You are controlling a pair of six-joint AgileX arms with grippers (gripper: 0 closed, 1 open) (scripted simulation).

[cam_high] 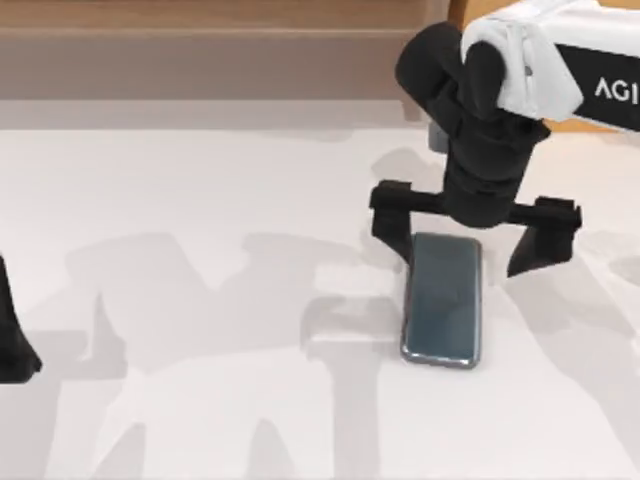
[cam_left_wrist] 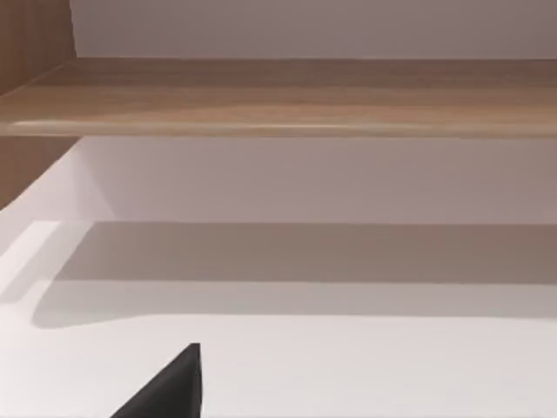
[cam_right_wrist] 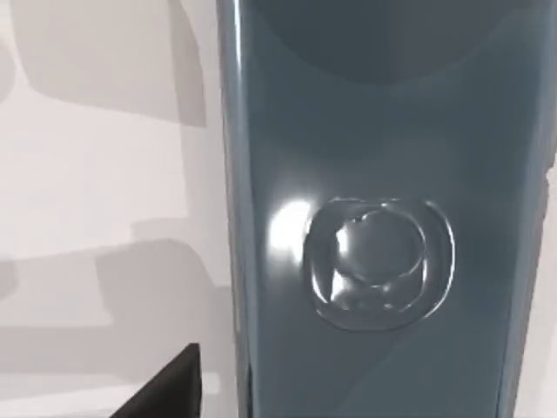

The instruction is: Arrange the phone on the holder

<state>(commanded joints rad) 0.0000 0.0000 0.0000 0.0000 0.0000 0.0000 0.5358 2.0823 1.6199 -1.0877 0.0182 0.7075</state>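
Right hand (cam_high: 474, 240), fingers spread wide, straddles the glossy grey-blue rectangular phone's (cam_high: 442, 299) twelve-o'clock end; lower squarely, then clamp its silvery long edges.

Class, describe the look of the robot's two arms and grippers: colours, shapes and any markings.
The right arm has a white shell with a black band lettered "AGI", then black links. The right gripper is matte black with two angular fingers on a crossbar. The left gripper shows as a black shape at the table's left edge.

phone (cam_high: 443, 298) flat on table (cam_high: 200, 300), right of centre | right claw (cam_high: 470, 232) above its far end
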